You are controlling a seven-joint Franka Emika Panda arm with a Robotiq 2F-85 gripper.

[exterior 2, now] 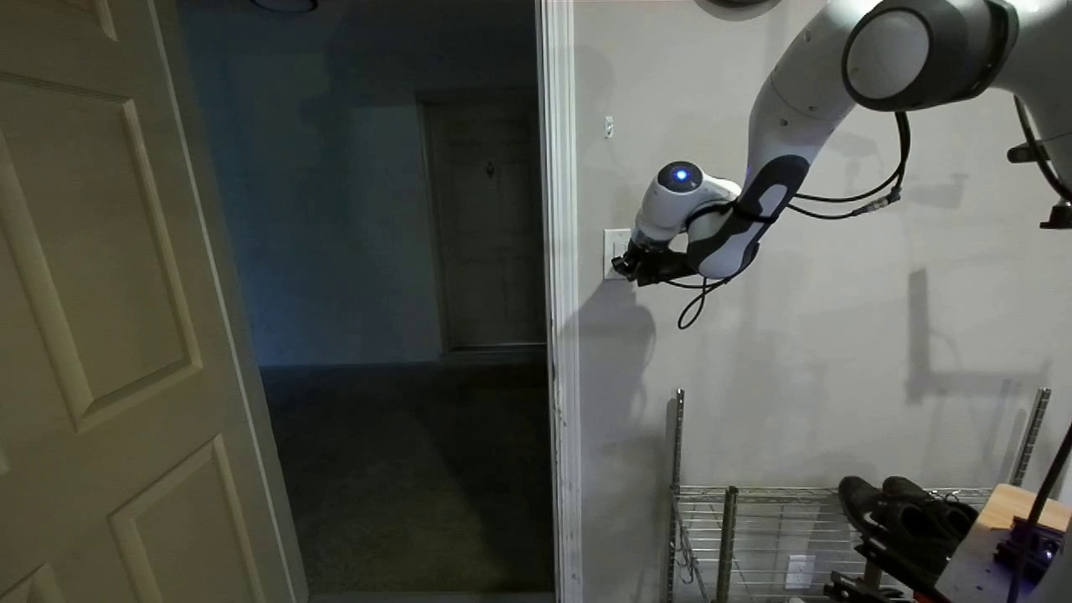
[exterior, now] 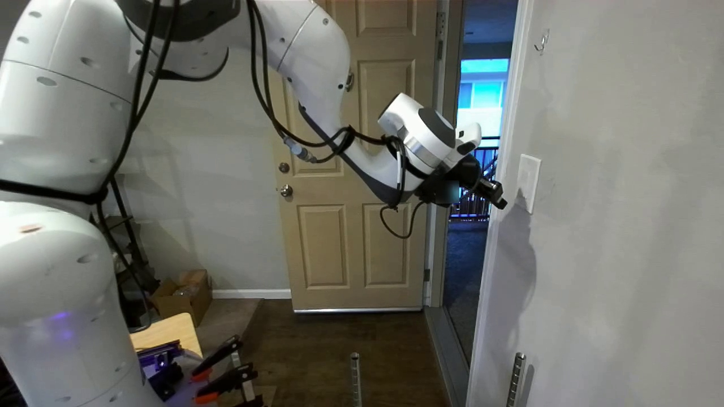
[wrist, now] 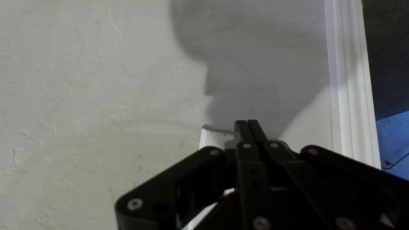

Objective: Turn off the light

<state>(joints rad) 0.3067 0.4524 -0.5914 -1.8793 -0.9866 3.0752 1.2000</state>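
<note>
The light's switch plate is a small white upright rectangle on the grey wall, right of the door frame. It shows in both exterior views (exterior: pixel 529 182) (exterior 2: pixel 615 241). In the wrist view only part of the plate (wrist: pixel 211 138) shows; the gripper hides the rest. My gripper (wrist: pixel 248 124) is shut, with its two black fingertips together and nothing between them. In an exterior view the gripper (exterior: pixel 500 198) is just left of the plate, near its lower half. In an exterior view the gripper (exterior 2: pixel 621 266) overlaps the plate's lower part. I cannot tell whether it touches the plate. No lamp shows.
The white door frame (wrist: pixel 343 80) stands close beside the plate. A cream panelled door (exterior: pixel 390 169) stands open at the doorway. A small hook (exterior: pixel 543 42) is on the wall above the plate. A wire shelf (exterior 2: pixel 779 494) with black shoes (exterior 2: pixel 909 507) stands below.
</note>
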